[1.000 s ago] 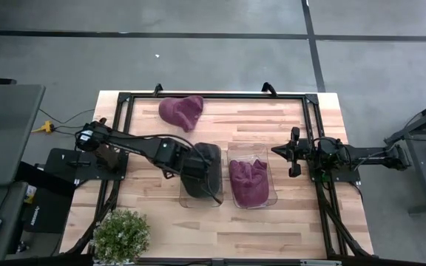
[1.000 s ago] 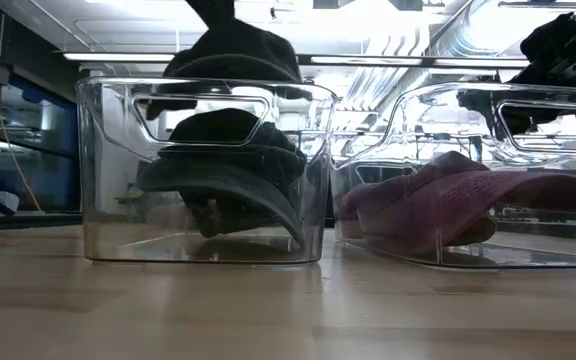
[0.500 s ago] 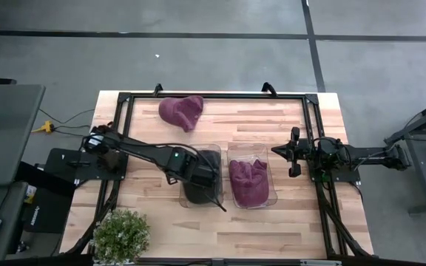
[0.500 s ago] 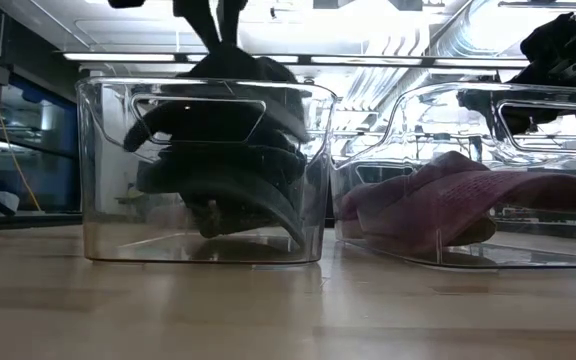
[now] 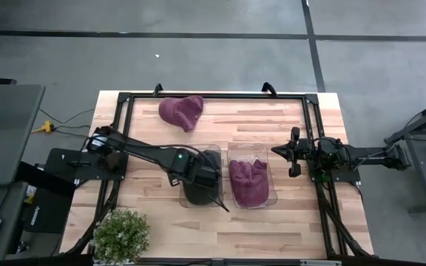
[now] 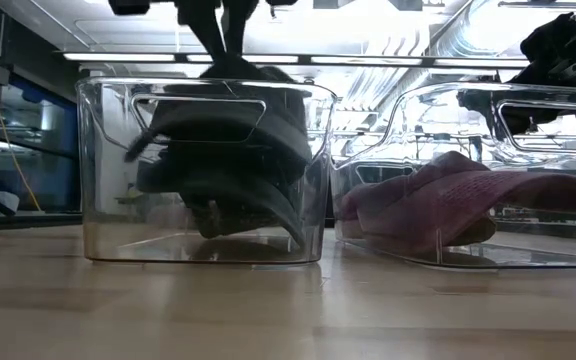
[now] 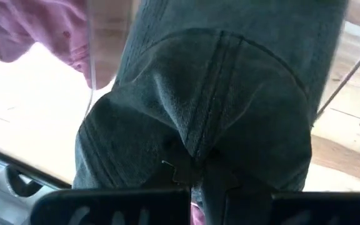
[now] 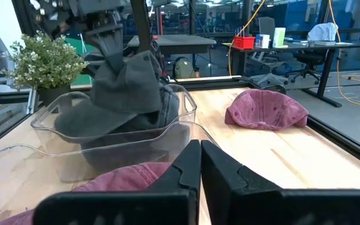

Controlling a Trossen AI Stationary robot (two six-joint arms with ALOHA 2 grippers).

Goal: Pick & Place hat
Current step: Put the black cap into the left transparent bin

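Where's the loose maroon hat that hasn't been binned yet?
In the high view the loose maroon hat lies on the table's far side, left of centre, beyond the clear bin of dark hats and apart from both arms.

Our hardware: two dark, slim, multi-joint arms on black frame rails.

We see the left arm (image 5: pixel 135 150) as matte black links with rounded joint housings, a small green light on one joint near its wrist, and a black cable trailing off past the left gripper (image 5: pixel 202 174). Our right arm (image 5: pixel 361 155) is the same matte black, with a bulkier joint cluster and green glints near the middle. The right gripper (image 8: pixel 200 164) shows two flat, dark, tapered fingers (image 8: pixel 186 169) with angular edges, mounted on a wide black crossbar. Both arm bases sit on black plates bolted to a black tubular frame (image 5: pixel 213 96).
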